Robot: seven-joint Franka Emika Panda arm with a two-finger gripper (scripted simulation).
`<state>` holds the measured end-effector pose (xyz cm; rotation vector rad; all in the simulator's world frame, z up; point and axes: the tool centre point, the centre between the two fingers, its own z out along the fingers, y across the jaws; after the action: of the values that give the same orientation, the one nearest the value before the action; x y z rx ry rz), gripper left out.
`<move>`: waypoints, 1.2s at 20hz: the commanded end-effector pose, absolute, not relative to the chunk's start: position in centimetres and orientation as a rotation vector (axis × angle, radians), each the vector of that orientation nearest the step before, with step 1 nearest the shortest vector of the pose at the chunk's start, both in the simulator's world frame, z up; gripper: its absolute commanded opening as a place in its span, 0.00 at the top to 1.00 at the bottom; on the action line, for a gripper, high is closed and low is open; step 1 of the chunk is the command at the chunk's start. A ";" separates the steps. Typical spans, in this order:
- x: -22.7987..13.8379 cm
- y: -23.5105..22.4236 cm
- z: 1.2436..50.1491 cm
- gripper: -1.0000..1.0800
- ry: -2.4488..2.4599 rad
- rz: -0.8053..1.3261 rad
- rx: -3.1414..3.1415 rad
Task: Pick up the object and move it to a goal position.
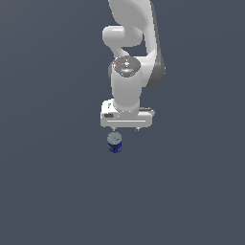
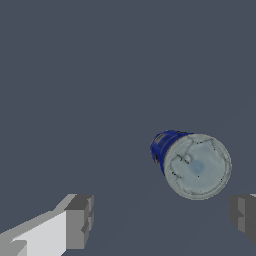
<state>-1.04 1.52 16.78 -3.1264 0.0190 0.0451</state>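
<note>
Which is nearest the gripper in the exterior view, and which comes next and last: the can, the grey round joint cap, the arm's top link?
1. Can: just below the gripper, slightly toward the exterior view's left.
2. Grey round joint cap: above the gripper, on the wrist.
3. Arm's top link: at the picture's top edge.

We saw only a plain dark slate-grey floor [image 1: 52,191], flat and uniform, spreading out on every side below the pincer. In the wrist view the same unmarked grey surface [image 2: 75,75] filled everything beneath and beyond the pincer.
</note>
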 end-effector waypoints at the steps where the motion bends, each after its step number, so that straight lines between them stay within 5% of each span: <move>1: -1.0 1.5 16.8 0.04 0.019 0.045 -3.126; 24: -1.0 -2.4 14.2 0.04 0.149 0.026 -3.128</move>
<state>-1.08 -1.89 14.85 -3.1249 0.1364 0.0344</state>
